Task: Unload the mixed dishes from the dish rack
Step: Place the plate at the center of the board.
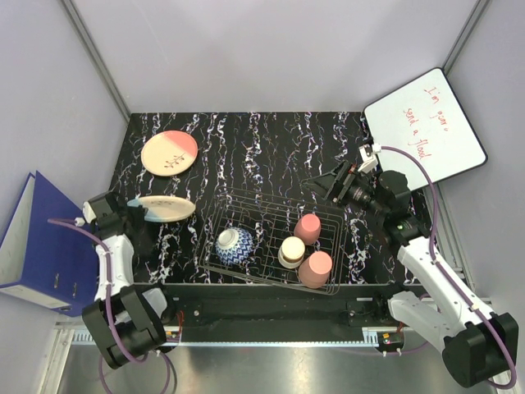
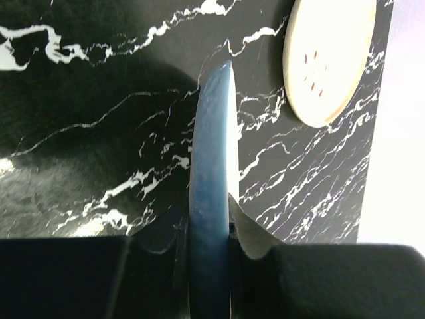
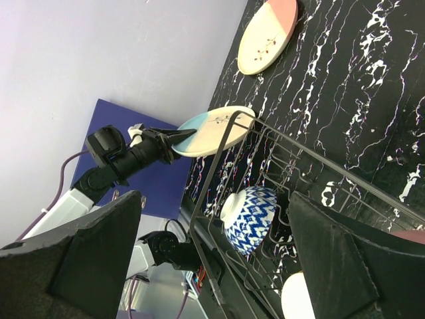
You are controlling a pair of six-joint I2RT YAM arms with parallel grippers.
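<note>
Gripping the blue-and-cream plate point(image 1: 162, 208) by its rim, the left claw point(image 2: 209, 229) held it tilted above the surface point(image 1: 262, 139), left of the dish rack point(image 1: 275, 242), for placement near the pink-and-cream plate point(image 1: 169, 153). The right claw point(image 3: 212, 266) stood open, empty.

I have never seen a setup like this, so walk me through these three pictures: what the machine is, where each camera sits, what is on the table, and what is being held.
Two robot arms are bolted at the table's near edge. The overhead picture looks down on both; the other two come from cameras on each wrist.

On the black marbled table stands a wire dish rack holding a blue-and-white bowl, two pink cups and a cream cup. A pink-and-cream plate lies flat, far left.

The left end effector pinches a blue-and-cream plate by its rim, left of the rack. The right end effector is open and holds nothing, near the rack's far right corner.
</note>
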